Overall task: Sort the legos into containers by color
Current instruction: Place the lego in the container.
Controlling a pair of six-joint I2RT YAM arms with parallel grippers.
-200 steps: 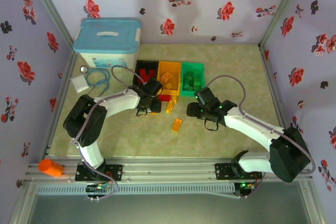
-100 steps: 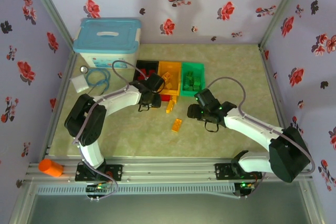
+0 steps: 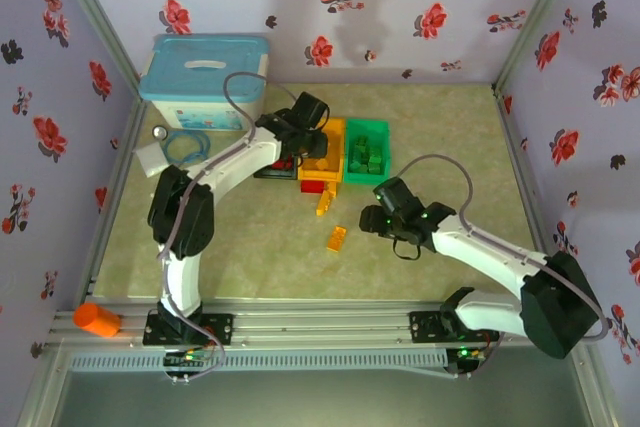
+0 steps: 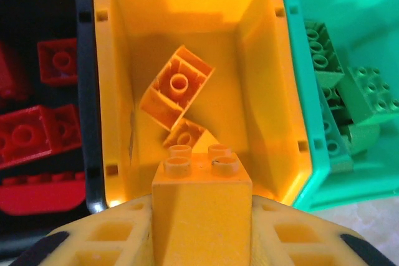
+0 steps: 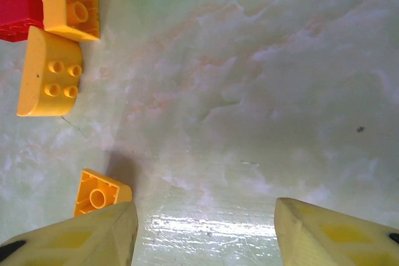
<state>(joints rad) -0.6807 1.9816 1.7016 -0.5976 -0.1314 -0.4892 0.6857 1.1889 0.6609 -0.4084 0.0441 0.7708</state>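
Note:
My left gripper (image 4: 201,202) is shut on a yellow-orange lego (image 4: 201,213), studs pointing away, hanging over the orange-yellow container (image 4: 262,79). That container holds orange legos (image 4: 177,85). To its left, the black container (image 4: 84,91) holds red legos (image 4: 25,138); to its right, the green container (image 4: 368,4) holds green legos (image 4: 349,101). In the top view my left gripper (image 3: 308,113) is above the orange-yellow container (image 3: 330,154). My right gripper (image 5: 206,222) stands open low over bare table, with a small orange lego (image 5: 98,194) by its left finger.
Loose legos lie in front of the containers: a red one (image 3: 313,186), an orange pair (image 3: 325,202) and one orange (image 3: 337,238). A white box with a light-blue lid (image 3: 206,77) stands at the back left, a cable coil (image 3: 186,145) beside it. An orange cylinder (image 3: 96,319) lies on the near rail.
My left gripper closed on the orange lego in front of the containers, lifted it and moved back over the orange-yellow container. My right gripper drifted slightly nearer.

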